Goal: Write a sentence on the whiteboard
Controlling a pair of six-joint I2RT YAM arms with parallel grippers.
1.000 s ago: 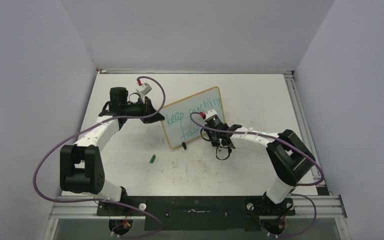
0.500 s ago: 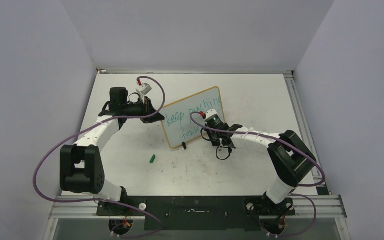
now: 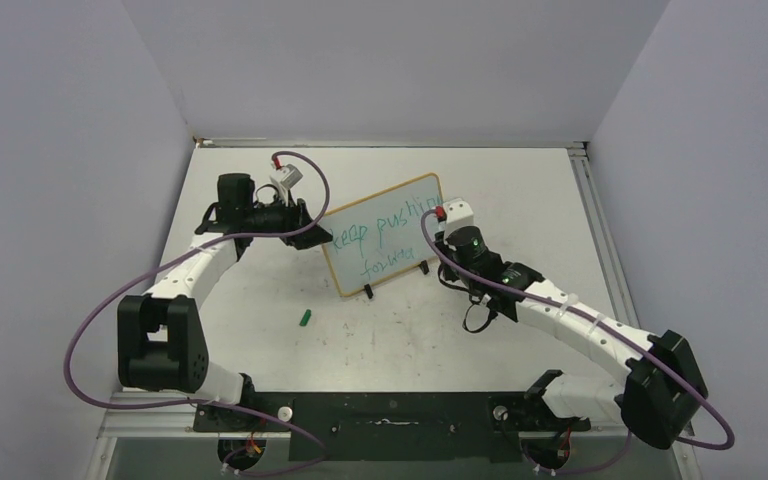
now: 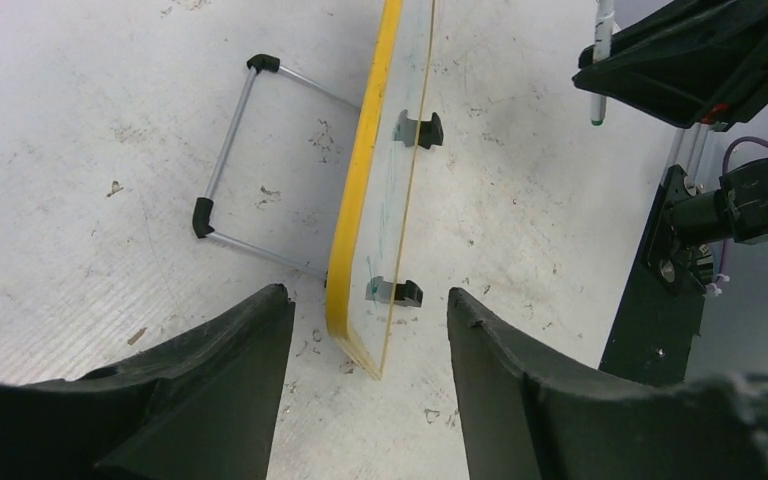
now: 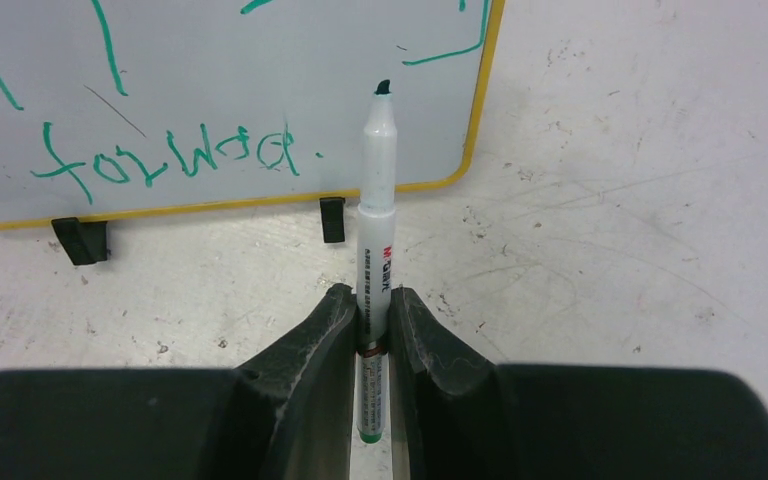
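The whiteboard (image 3: 380, 240) stands tilted on two black clip feet, its tan-yellow frame (image 4: 365, 200) edge-on in the left wrist view. The sentence (image 3: 388, 232) in teal reads "keep pushing" over "forward" (image 5: 175, 160). My left gripper (image 3: 312, 232) is open, with a finger on each side of the board's left end (image 4: 368, 310), touching neither face. My right gripper (image 3: 448, 268) is in front of the board's right half, shut on a white marker (image 5: 378, 200). The marker's dark tip points at the board and is off its surface.
A small green marker cap (image 3: 305, 318) lies on the scuffed tabletop (image 3: 260, 300) near the board's left foot. The wire stand (image 4: 230, 150) props the board from behind. Purple cables loop off both arms. Walls close in the table on three sides.
My left gripper has opened and let go of the board's left end. My right arm has risen, uncovering the word "forward".
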